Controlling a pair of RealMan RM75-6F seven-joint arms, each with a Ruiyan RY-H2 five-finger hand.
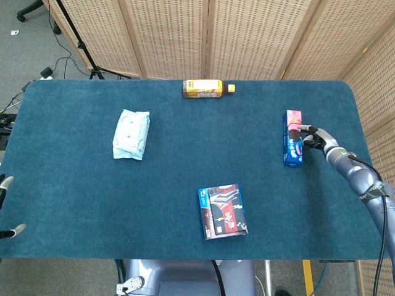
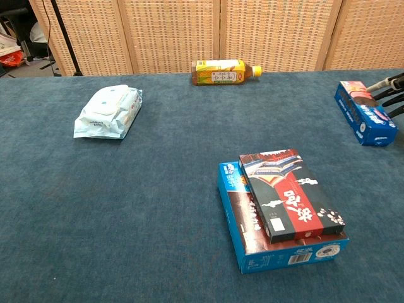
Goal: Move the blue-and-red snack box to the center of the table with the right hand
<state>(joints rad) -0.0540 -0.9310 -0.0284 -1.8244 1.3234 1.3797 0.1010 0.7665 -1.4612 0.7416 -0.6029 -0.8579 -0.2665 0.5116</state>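
The blue-and-red snack box [image 1: 293, 138] lies on the right part of the blue table [image 1: 185, 160], long side running front to back. In the chest view the snack box [image 2: 365, 112] sits at the far right. My right hand [image 1: 316, 138] is against the box's right side, fingers spread and touching it; its fingers [image 2: 390, 87] enter the chest view from the right edge. I cannot see any finger wrapped around the box. Only the fingertips of my left hand [image 1: 13, 230] show at the table's front left edge, apart and holding nothing.
A blue tray box with a red-and-black box [image 1: 223, 211] on it lies front centre. A white wipes pack [image 1: 131, 134] is at the left, and a yellow bottle [image 1: 207, 89] lies on its side at the back edge. Wicker screens stand behind.
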